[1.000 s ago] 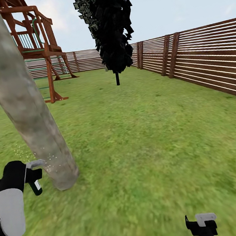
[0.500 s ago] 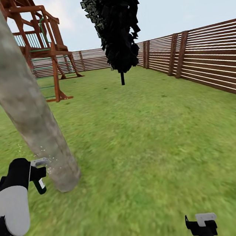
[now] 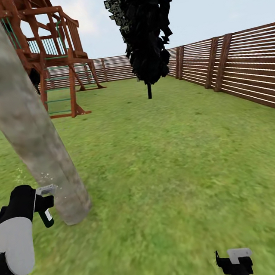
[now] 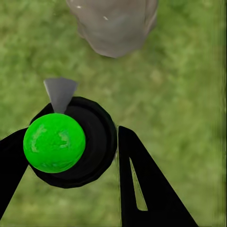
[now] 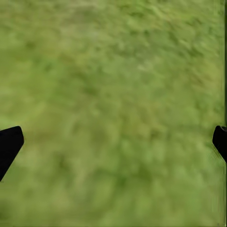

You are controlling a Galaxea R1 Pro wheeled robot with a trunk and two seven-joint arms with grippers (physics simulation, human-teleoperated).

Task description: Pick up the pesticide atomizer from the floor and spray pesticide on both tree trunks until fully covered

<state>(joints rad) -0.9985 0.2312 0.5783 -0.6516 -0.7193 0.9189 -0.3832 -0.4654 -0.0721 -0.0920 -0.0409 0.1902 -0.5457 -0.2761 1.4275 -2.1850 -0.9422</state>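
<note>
Grey-beige tree trunk (image 3: 28, 134) leans across the frame's left, its base just beside the left gripper (image 4: 101, 156), which pinches the atomizer (image 4: 71, 142). Lower right, the right gripper (image 5: 113, 142) is spread over bare grass (image 3: 172, 172). Upper left: wooden playset (image 3: 52, 53).

Flat, even daylight under a pale hazy sky (image 3: 223, 0), no cast shadows or glare, grass (image 3: 181, 171) smeared and blurry, worst close to the camera, fence (image 3: 249, 66) slats crisp, far tree's foliage (image 3: 145, 28) nearly black, wrist views soft and unfocused
</note>
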